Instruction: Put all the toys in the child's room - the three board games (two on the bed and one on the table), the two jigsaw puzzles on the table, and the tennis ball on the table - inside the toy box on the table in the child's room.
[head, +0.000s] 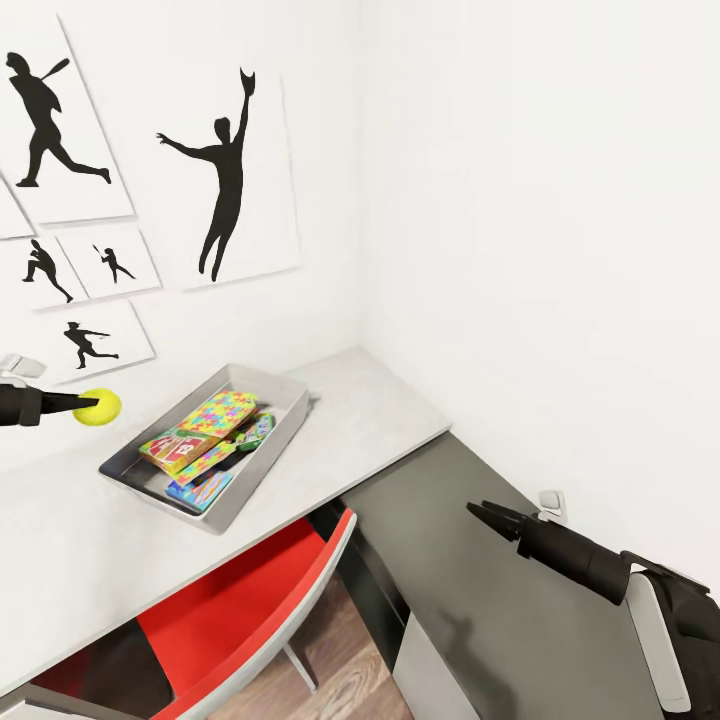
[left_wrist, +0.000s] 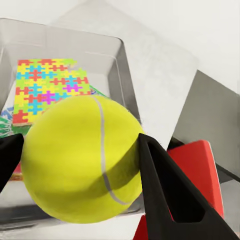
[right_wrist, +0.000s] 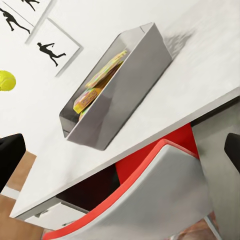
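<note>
While the tennis ball (head: 97, 406) is clamped by the left gripper (head: 84, 404), the toy box (head: 262, 461) lies to its right; the right gripper is open and empty.

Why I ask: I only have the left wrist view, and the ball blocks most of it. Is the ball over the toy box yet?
Observer: Not yet. In the head view the tennis ball in the left claw hangs beside the toy box, off its left side, above the table.
Operator: Is the right arm in the way?
Observer: No. The right claw is open over the lower dark desk section, apart from the box.
</note>
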